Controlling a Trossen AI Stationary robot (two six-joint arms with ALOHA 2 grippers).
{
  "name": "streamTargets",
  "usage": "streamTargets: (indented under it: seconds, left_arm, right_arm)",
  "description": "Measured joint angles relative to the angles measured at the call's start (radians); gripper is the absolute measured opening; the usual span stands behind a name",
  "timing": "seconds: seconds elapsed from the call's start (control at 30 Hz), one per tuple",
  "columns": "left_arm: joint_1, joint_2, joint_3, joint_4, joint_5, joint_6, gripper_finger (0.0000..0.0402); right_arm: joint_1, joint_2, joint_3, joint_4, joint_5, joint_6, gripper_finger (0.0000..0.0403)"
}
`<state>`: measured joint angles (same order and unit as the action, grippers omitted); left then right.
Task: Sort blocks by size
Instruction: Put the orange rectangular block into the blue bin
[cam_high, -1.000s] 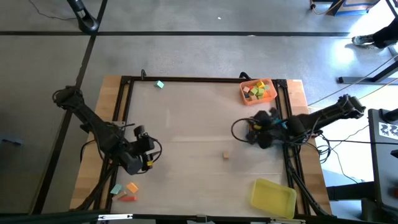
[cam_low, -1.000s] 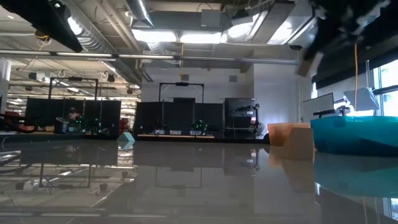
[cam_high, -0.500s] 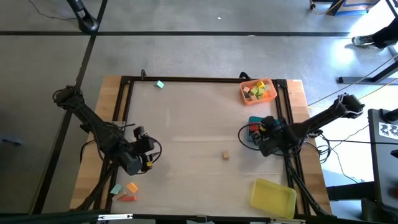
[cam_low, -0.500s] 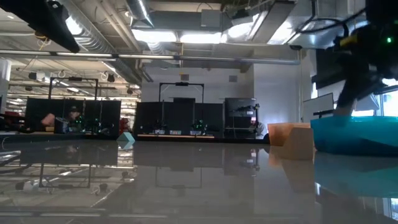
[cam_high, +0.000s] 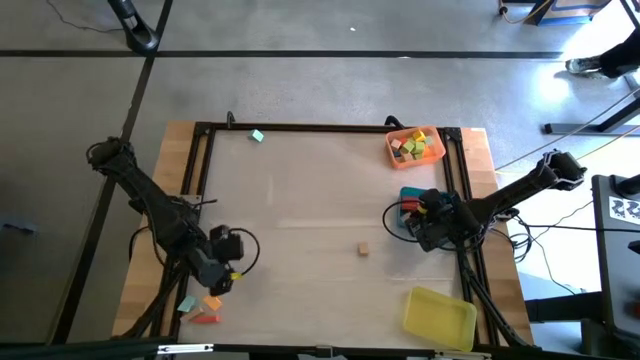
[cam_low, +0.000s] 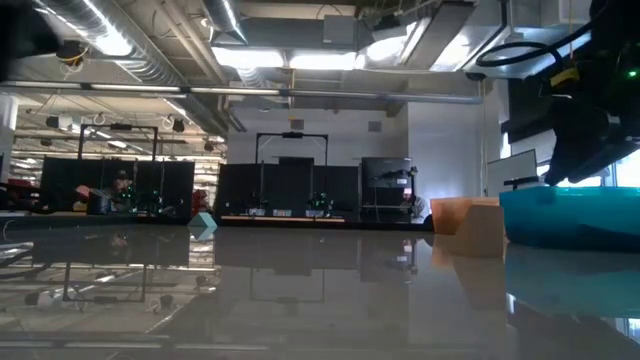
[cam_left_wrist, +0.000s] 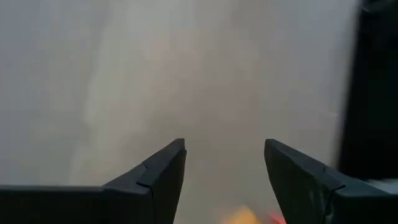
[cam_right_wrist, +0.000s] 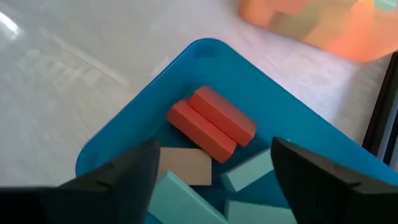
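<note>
My right gripper (cam_right_wrist: 214, 155) hangs open just above the blue tray (cam_high: 408, 193) at the table's right, touching nothing. In the tray lie two red bars (cam_right_wrist: 211, 124), a tan block (cam_right_wrist: 185, 167) and teal blocks (cam_right_wrist: 249, 174). My left gripper (cam_left_wrist: 225, 155) is open over bare table at the near left. Just beyond it toward the near edge lie a teal block (cam_high: 187, 305), an orange block (cam_high: 212, 301), a tan one and a red one (cam_high: 205, 317). A small tan block (cam_high: 363, 249) rests mid-table, and a teal one (cam_high: 257, 136) at the far edge.
An orange tray (cam_high: 392, 148) with several mixed blocks stands at the far right, close behind the blue tray. A yellow tray (cam_high: 440, 316) sits at the near right corner. A black frame (cam_high: 300, 127) runs round the table top. The middle of the table is open.
My right gripper has come down over the blue tray, which it hid a second ago. My left gripper has gone toward the table's near edge, closer to the four blocks at the near left.
</note>
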<state>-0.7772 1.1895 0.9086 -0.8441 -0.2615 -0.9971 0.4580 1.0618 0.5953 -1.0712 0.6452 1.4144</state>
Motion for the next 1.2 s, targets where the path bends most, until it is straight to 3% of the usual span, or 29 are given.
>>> streamTargets:
  seconds: [0.2, 0.37, 0.5, 0.63, 0.77, 0.93, 1.2]
  left_arm:
    - [-0.153, 0.020, -0.002, 0.031, 0.135, -0.348, 0.0187]
    - [-0.282, 0.056, -0.002, 0.061, 0.149, -0.608, 0.0184]
    - [-0.344, 0.107, -0.003, 0.077, 0.150, -0.724, 0.0184]
    - [-0.378, 0.168, -0.004, 0.096, 0.149, -0.765, 0.0184]
    - [-0.395, 0.227, -0.004, 0.219, 0.148, -0.765, 0.0184]
    - [-0.398, 0.299, -0.004, 0.321, 0.147, -0.663, 0.0179]
    - [-0.398, 0.377, -0.004, 0.290, 0.147, -0.534, 0.0174]
  right_arm:
    - [0.000, 0.000, 0.000, -0.001, -0.002, -0.035, 0.0341]
    - [0.000, 0.000, 0.000, -0.001, -0.002, -0.036, 0.0343]
    - [0.000, 0.000, 0.000, -0.003, -0.002, -0.056, 0.0342]
    - [0.000, 0.000, 0.000, -0.003, 0.006, -0.066, 0.0342]
    - [0.000, 0.000, 0.000, -0.003, 0.007, -0.084, 0.0341]
    - [0.000, 0.000, 0.000, -0.001, 0.007, -0.085, 0.0341]
    - [0.000, 0.000, 0.000, -0.003, 0.021, -0.086, 0.0341]
